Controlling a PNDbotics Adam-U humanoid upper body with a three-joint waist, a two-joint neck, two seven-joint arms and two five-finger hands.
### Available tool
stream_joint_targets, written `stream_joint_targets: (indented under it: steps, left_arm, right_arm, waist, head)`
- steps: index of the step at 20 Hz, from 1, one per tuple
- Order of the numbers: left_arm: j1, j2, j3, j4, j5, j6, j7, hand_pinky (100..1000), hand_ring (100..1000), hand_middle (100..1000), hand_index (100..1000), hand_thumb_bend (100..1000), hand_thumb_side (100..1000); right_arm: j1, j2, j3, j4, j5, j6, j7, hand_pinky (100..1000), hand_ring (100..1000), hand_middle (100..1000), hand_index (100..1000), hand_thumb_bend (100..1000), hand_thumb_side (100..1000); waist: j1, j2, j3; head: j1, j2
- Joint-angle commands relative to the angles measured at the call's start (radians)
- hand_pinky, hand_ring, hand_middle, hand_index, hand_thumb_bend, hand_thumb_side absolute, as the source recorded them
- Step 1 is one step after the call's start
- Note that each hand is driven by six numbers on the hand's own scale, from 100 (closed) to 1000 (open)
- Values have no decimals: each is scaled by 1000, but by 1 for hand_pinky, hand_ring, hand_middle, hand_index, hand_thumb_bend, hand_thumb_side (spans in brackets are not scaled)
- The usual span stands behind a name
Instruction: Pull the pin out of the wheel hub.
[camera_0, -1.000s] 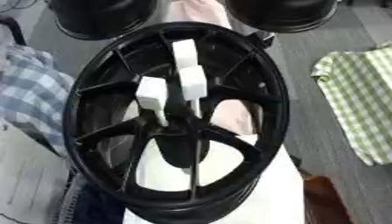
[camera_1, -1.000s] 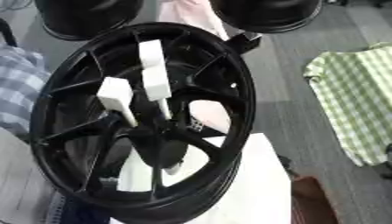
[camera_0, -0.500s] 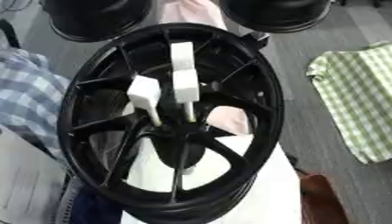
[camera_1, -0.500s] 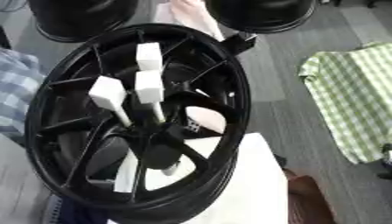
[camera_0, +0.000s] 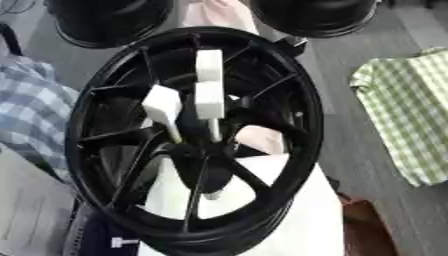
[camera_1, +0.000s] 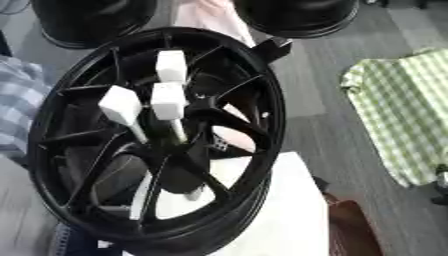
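Note:
A black spoked wheel hub (camera_0: 308, 125) lies tilted on a white surface and fills most of both views. Three white pins with blocky heads stand up from around its centre. One head (camera_0: 208, 65) is farthest back, a second (camera_0: 208, 100) sits just in front of it, and a third (camera_0: 162, 105) leans to the left. Their thin stems run down toward the hub's middle (camera_0: 206, 150). Neither of my hands shows in either view.
Two more black wheels (camera_0: 105, 20) (camera_0: 315, 17) stand at the far edge with a pink thing (camera_0: 219, 12) between them. A green checked cloth (camera_0: 407, 115) lies right, a blue plaid cloth (camera_0: 35, 115) left, a brown object (camera_0: 363, 230) lower right.
The whole picture has shifted slightly, so the camera moved. The pins stand in the hub as before.

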Motion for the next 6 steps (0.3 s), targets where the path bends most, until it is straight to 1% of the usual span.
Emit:
stream_joint_targets:
  steps: [1, 3, 4, 6]
  left_arm:
    - [-34, -90, 25, -50, 115, 16, 89, 767, 585, 519, 767, 100, 773]
    - [-39, -184, 26, -73, 177, 23, 137, 767, 585, 519, 761, 100, 784]
    - [-36, -224, 22, -81, 197, 24, 145, 768, 587, 520, 756, 100, 790]
    - [-22, -293, 13, -85, 200, 27, 134, 778, 601, 532, 763, 100, 802]
  right_arm:
    - [-8, -26, 1, -17, 9, 1, 4, 461, 635, 502, 653, 307, 396]
    - [-12, -23, 3, -18, 9, 2, 6, 461, 635, 502, 653, 310, 394]
    - [-14, -22, 4, -18, 9, 2, 7, 461, 635, 502, 653, 311, 393]
    - [-16, -20, 6, -19, 11, 3, 9, 461, 635, 502, 653, 315, 389]
  waist:
    - [-7, -20, -5]
    - [-11, -19, -10]
    - [-12, -18, -12]
    - [-14, -16, -15]
  head:
    - [9, -2]
    - [13, -5]
    - [14, -6]
    - [22, -9]
